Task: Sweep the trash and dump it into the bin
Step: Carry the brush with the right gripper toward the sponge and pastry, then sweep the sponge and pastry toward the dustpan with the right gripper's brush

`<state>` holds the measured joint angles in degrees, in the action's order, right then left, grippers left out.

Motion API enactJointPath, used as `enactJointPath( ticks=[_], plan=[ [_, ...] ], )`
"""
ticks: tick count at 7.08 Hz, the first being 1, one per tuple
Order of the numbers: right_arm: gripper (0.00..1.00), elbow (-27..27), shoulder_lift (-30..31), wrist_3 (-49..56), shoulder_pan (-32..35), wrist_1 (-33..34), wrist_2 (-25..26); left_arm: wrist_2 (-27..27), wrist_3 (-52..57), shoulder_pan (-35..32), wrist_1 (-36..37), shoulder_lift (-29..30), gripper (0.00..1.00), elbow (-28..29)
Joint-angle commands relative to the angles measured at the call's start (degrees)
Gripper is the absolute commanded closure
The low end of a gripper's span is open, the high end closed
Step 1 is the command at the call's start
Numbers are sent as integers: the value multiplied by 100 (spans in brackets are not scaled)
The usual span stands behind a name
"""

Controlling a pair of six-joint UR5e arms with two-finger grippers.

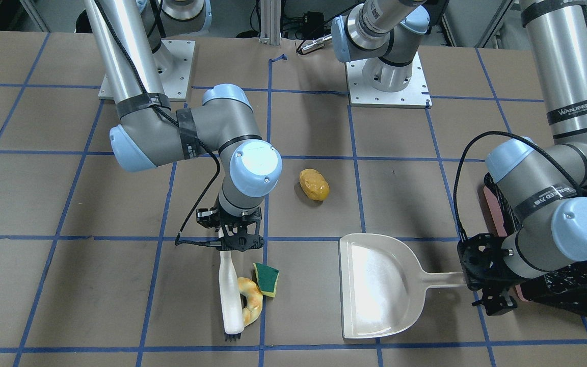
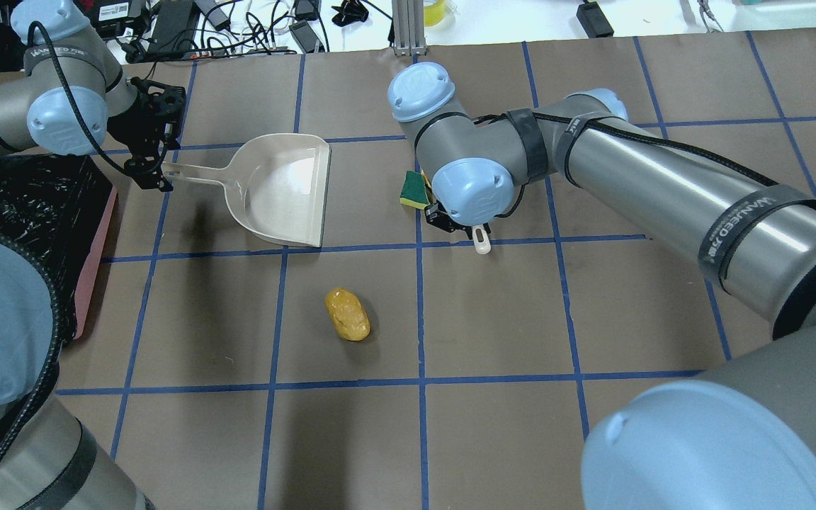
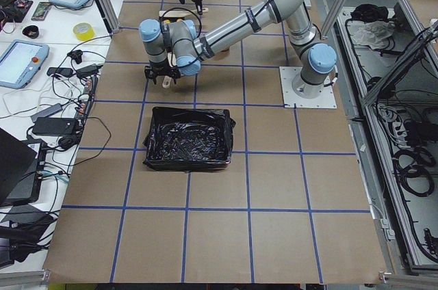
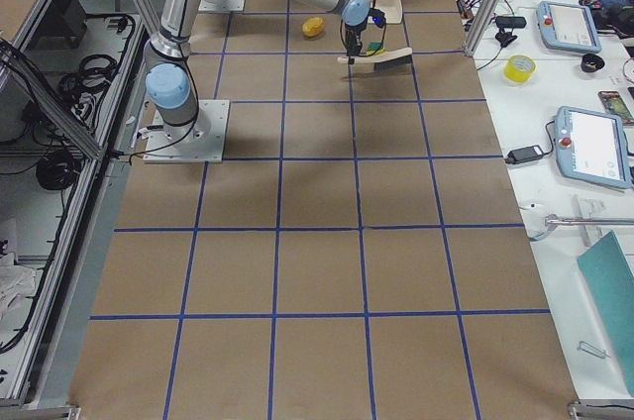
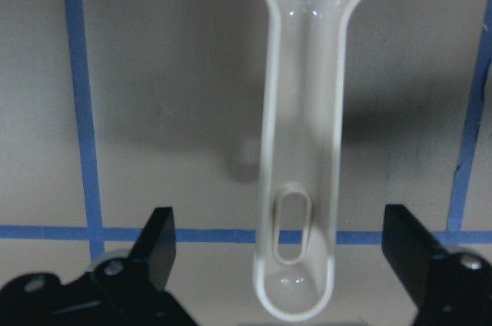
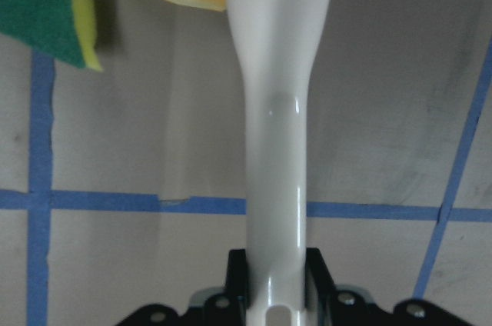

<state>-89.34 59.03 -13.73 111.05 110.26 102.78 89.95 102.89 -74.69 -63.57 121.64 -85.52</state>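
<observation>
Right hand [image 1: 240,241]: was clamped tight on the handle of a white brush [image 1: 230,293] held with its handle up off the desk [image 1: 44,285].
Bread piece [image 1: 251,305]: touched the brush's side, with the sponge wedge [image 1: 267,279] just beside it.
Potato-like lump [image 1: 314,184]: lay apart, nearer the robot.
Left hand [image 2: 155,170]: fingers were spread wide, straddling the dustpan [image 1: 375,285] handle without gripping it.
Bin [image 2: 94,265]: stood on the robot's left, near that hand.

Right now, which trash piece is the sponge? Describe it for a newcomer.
Find the beige dustpan; between it and the white brush in the right gripper lie two pieces. The sponge wedge is the angular green-and-yellow one, beside the curved golden bread piece.
</observation>
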Motion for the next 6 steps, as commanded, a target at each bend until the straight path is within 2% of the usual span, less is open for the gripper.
enactJointPath(
  ticks=[1, 2, 4, 5, 6],
  plan=[
    [100, 83, -58, -426, 319, 4, -432, 5, -303, -90, 107, -61, 11, -245],
    [100, 179, -102, -655, 512, -5, -834, 5, -331, -90, 143, -79, 33, -246],
    [100, 346, -233, -1226, 812, 4, -1302, 5, -384, -107, 187, -96, 64, -255],
    [100, 364, -277, -1585, 969, 13, -1774, 5, -419, -116, 187, -97, 82, -255],
    [100, 408, -374, -1824, 1101, 56, -2048, -3, -419, -116, 196, -97, 89, -255]
  ],
)
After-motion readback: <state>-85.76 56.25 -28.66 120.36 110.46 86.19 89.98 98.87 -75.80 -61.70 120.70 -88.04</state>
